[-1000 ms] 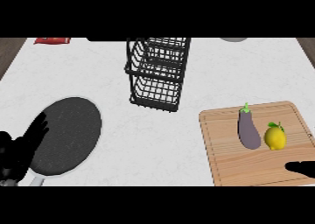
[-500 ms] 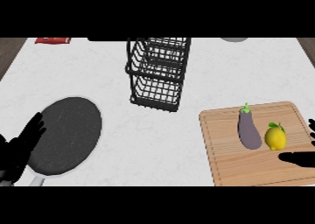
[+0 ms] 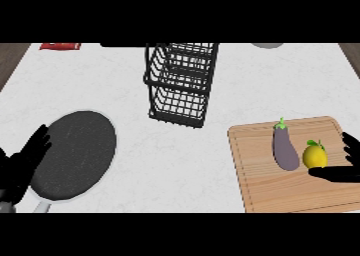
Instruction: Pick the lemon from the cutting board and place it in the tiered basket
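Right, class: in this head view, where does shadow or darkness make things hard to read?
Head view: the left robot hand blends into the dark pan.

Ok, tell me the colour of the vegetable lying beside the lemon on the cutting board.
Purple, with a green stem: the eggplant, seen in the head view.

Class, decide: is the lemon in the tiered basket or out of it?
Out. The lemon lies on the cutting board beside the eggplant, apart from the tiered basket.
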`<action>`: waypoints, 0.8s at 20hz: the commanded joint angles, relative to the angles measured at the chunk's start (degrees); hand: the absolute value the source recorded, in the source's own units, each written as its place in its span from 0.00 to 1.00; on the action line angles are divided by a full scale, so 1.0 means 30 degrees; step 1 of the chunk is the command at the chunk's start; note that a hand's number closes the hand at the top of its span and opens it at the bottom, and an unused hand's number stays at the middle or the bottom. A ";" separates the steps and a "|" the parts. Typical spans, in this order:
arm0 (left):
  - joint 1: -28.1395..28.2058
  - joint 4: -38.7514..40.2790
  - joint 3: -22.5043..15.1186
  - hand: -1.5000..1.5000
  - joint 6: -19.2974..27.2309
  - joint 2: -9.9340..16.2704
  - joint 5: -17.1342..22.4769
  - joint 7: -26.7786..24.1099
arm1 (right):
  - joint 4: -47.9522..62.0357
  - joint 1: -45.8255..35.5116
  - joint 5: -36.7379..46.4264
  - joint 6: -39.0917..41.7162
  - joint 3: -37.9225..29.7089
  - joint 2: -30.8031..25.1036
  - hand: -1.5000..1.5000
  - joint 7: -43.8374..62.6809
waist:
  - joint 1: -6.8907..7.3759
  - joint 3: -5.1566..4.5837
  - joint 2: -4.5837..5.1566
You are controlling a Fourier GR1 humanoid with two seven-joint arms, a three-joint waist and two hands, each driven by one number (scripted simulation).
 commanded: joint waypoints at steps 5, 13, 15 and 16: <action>0.1127 -0.1340 0.0586 0.50 -0.1242 -0.0394 -0.0115 0.0489 | 0.0991 -0.1640 0.1258 -0.0646 0.0483 0.1452 0.00 0.0647 | 0.0075 0.0051 0.0019; -0.0235 0.0291 0.0793 0.50 -0.0707 -0.1051 -0.1101 -0.0171 | 0.3268 -0.2403 0.1414 0.0298 0.0734 0.2097 1.00 -0.1927 | 0.0058 0.0054 0.0043; 0.1197 0.0033 0.1043 0.50 -0.1560 -0.0861 -0.0690 -0.0928 | 0.1938 -0.1016 0.2386 -0.0854 0.0843 0.2180 1.00 -0.4066 | 0.0049 0.0053 0.0012; -0.0151 0.1136 0.0507 0.50 -0.0531 -0.1503 -0.1751 -0.1219 | 0.2631 -0.2201 0.2590 -0.1427 0.0712 0.2346 1.00 -0.3870 | 0.0003 0.0050 0.0049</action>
